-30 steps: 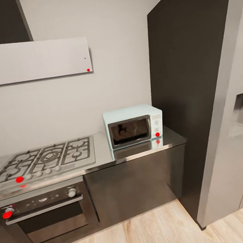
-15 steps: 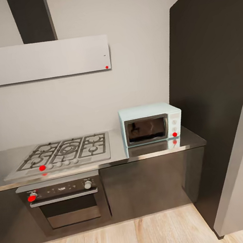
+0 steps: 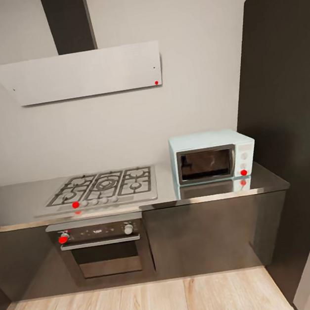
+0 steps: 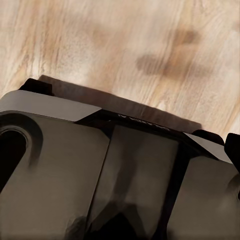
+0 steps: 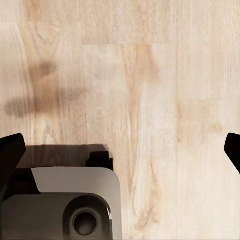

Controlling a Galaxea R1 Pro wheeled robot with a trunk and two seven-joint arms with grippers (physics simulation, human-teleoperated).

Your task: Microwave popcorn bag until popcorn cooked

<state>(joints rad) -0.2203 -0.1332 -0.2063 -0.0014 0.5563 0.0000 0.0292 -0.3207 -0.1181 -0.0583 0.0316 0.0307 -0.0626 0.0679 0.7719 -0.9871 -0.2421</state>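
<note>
Right gripper [image 5: 120,150]: my dark fingertips at opposite frame edges, spread wide, over wood floor [image 5: 150,75]. Left gripper: state not discernible. Head view: countertop [image 3: 12,202] mid-frame; tall dark cabinet [image 3: 287,104] right; hob [image 3: 100,188] left of centre; microwave [image 3: 212,156] centre-right, door closed.

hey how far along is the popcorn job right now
Nothing looks done yet. The microwave sits on the countertop beside the gas hob with its door closed. No popcorn bag can be seen on the stretch of counter in the head view. Both wrist cameras look down at the wood floor, so nothing is in hand. Still left: find the bag, pick it up, open the microwave, load it and heat it.
</note>
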